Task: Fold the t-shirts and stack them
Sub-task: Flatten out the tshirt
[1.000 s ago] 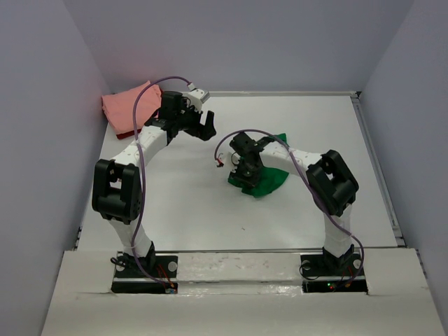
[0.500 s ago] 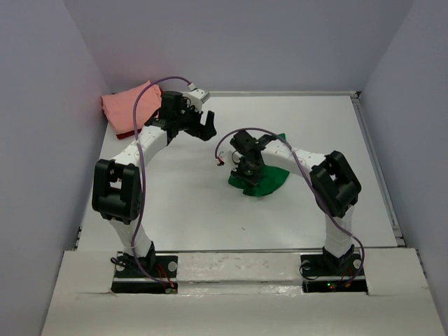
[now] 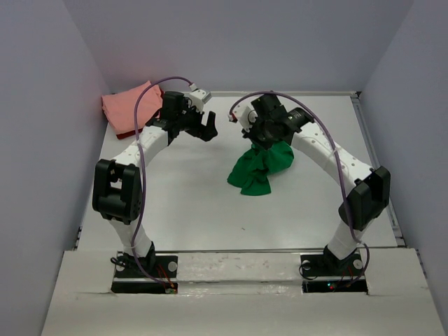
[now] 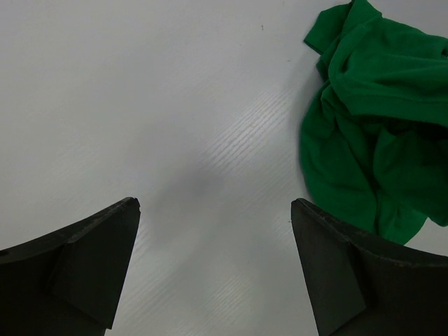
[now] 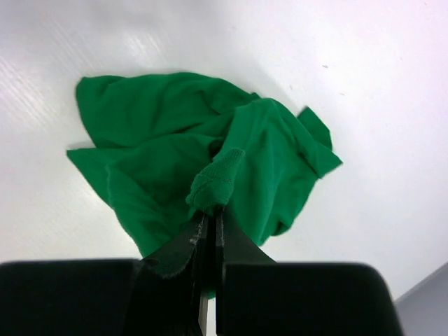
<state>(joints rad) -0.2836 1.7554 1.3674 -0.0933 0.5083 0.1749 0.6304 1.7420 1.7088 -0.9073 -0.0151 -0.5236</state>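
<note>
The jaws of the left gripper (image 4: pixel 215 210) are spread wide over the white surface (image 4: pixel 126 98); a crumpled green t-shirt (image 4: pixel 364 133) is seen upper right.

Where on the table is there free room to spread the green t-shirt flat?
The widest bare patch of the table lies between the green t-shirt and the near edge. A narrower one lies toward the right edge. The far-left corner is crowded: the pink t-shirt lies there, with the open left gripper close by.

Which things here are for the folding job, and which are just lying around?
For the job:
- green t-shirt, pinched by the right end effector
- pink t-shirt, in the far left corner
- dark red t-shirt, under it

Just there:
- white table
- purple cables on the arms
</note>
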